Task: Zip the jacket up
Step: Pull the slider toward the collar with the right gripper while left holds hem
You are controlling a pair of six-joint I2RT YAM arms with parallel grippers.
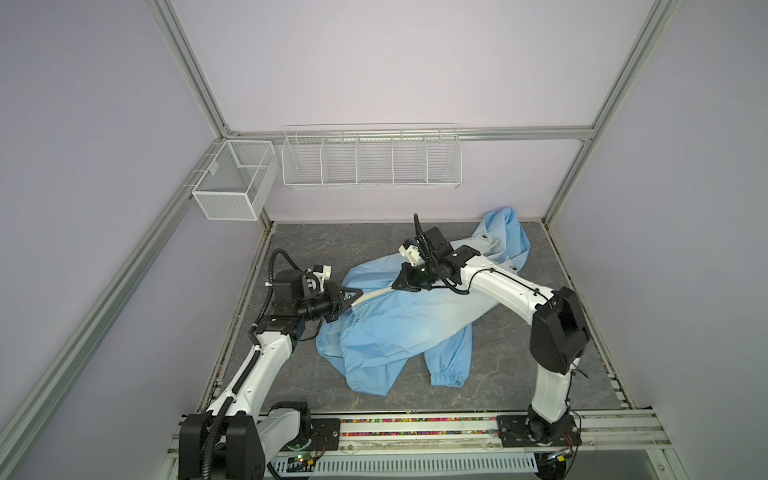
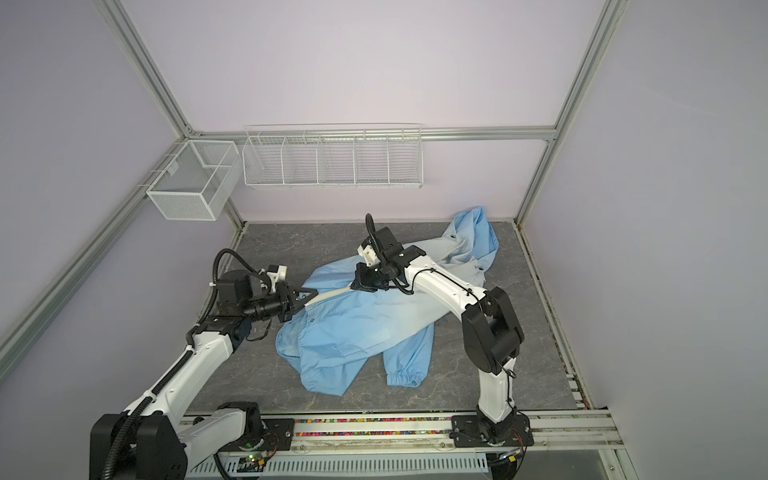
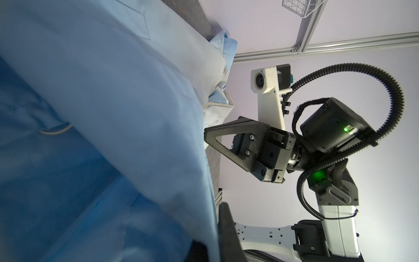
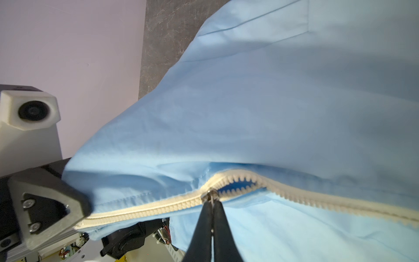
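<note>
Your left gripper (image 1: 352,300) clamps the hem end of the thin light-blue fabric jacket (image 1: 415,332), jaws closed on the cloth just where the cream-white toothed zipper (image 4: 147,209) starts. Your right gripper (image 4: 212,200), black fingers pressed together, pinches the small metal slider (image 4: 209,194) partway along that zipper. Between the two grippers the zipper runs straight and meshed, a pale strip in both top views; on the far side of the slider the two rows of teeth stand apart, with darker blue cloth showing in the gap. The jacket itself lies rumpled across the middle of the grey marbled tabletop (image 1: 311,249), reaching toward the rear right corner. Its pale upper end (image 1: 503,237) is bunched near the back wall; one sleeve, ending in a gathered elastic cuff (image 1: 446,379), trails toward the front rail, well clear of both grippers.
</note>
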